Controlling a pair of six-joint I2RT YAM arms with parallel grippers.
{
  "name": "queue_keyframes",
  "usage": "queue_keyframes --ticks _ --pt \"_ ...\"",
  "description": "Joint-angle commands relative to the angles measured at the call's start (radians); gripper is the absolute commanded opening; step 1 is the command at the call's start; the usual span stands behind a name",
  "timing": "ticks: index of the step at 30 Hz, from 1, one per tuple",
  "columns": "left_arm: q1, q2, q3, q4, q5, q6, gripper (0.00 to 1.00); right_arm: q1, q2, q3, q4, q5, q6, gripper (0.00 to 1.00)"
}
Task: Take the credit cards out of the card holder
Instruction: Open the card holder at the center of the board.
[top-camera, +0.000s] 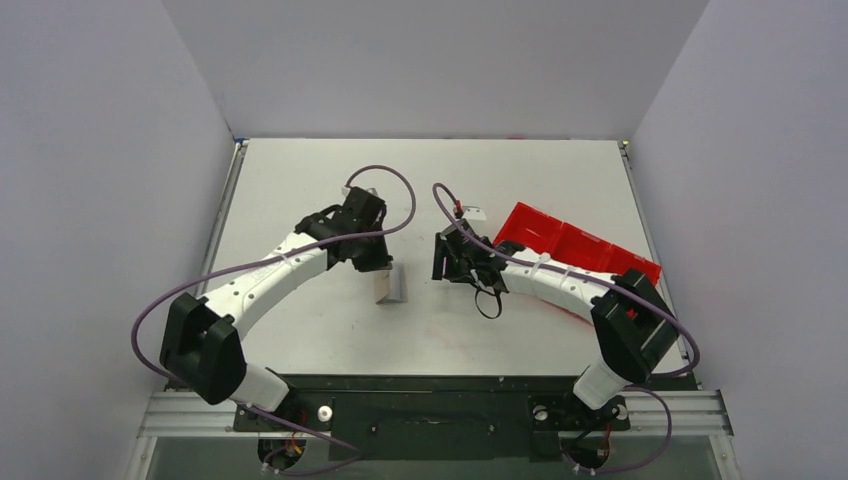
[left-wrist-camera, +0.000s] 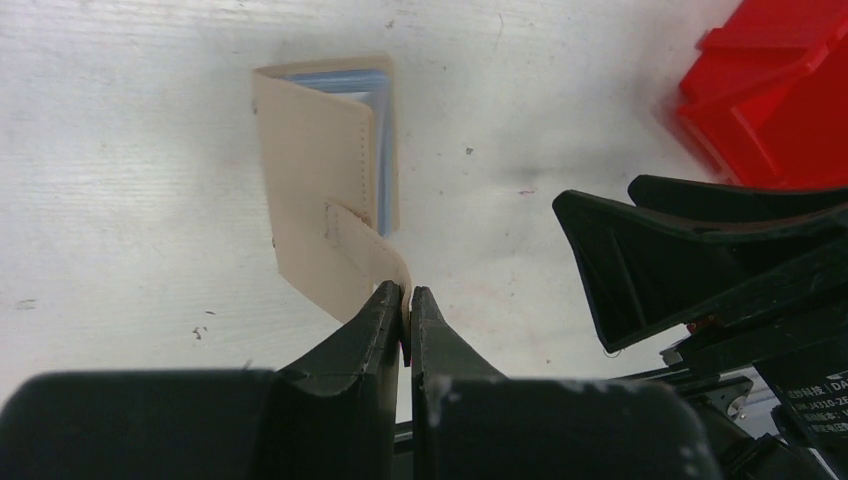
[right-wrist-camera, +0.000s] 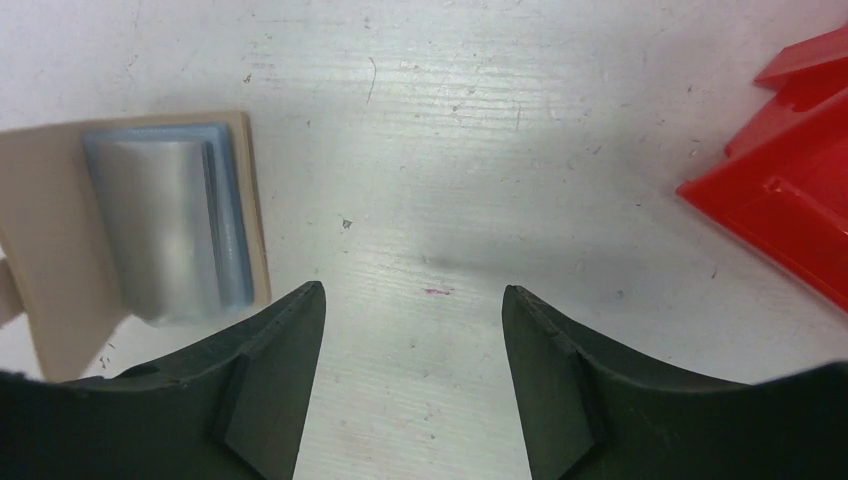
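The tan-brown card holder (left-wrist-camera: 315, 165) lies on the white table, partly folded open. Its closing strap (left-wrist-camera: 365, 245) curls up into my left gripper (left-wrist-camera: 407, 293), which is shut on the strap's end. Light blue and pale grey credit cards (right-wrist-camera: 170, 225) sit in the holder (right-wrist-camera: 45, 270), their edges showing at its open side (left-wrist-camera: 340, 80). My right gripper (right-wrist-camera: 413, 300) is open just right of the holder, with only bare table between its fingers. From above, the holder (top-camera: 388, 285) sits between the left gripper (top-camera: 375, 265) and the right gripper (top-camera: 445, 262).
A red plastic compartment tray (top-camera: 575, 245) lies at the right, partly under the right arm; its corner shows in the wrist views (right-wrist-camera: 790, 210) (left-wrist-camera: 770, 100). The right gripper's black fingers (left-wrist-camera: 640, 260) stand close beside the left gripper. Grey walls enclose the table.
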Motion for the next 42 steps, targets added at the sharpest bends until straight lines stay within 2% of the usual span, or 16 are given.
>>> queue_keyframes --ticks 1,5,10,16,23,28,32,35,37,42 --pt "-0.044 0.019 0.04 0.032 0.042 -0.08 0.0 -0.015 -0.044 0.028 -0.018 0.047 -0.008 0.62" --pt "-0.048 0.018 0.016 0.05 0.028 -0.151 0.0 -0.018 -0.044 0.027 -0.017 0.044 -0.009 0.62" --pt "-0.001 -0.033 -0.014 -0.01 -0.041 -0.149 0.0 -0.014 -0.038 0.026 -0.011 0.037 -0.009 0.62" --pt "0.1 -0.11 -0.182 -0.045 -0.058 -0.122 0.0 -0.004 -0.021 0.028 -0.001 0.025 -0.01 0.61" --pt "0.108 -0.128 -0.35 -0.033 -0.03 -0.175 0.0 0.028 0.017 0.065 0.003 0.006 -0.015 0.61" --pt "0.13 -0.099 -0.371 -0.13 -0.174 -0.255 0.0 0.051 0.064 0.113 0.012 -0.015 -0.024 0.59" --pt "0.159 -0.052 -0.36 -0.117 -0.231 -0.245 0.0 0.065 0.102 0.157 0.014 -0.031 -0.035 0.51" --pt "0.172 0.016 -0.306 -0.105 -0.267 -0.213 0.0 0.074 0.131 0.19 0.013 -0.046 -0.047 0.37" --pt "0.174 0.068 -0.265 -0.095 -0.286 -0.189 0.0 0.087 0.151 0.215 0.012 -0.059 -0.049 0.33" --pt "0.169 0.187 -0.196 -0.004 -0.223 -0.122 0.0 0.1 0.19 0.252 0.015 -0.087 -0.05 0.26"
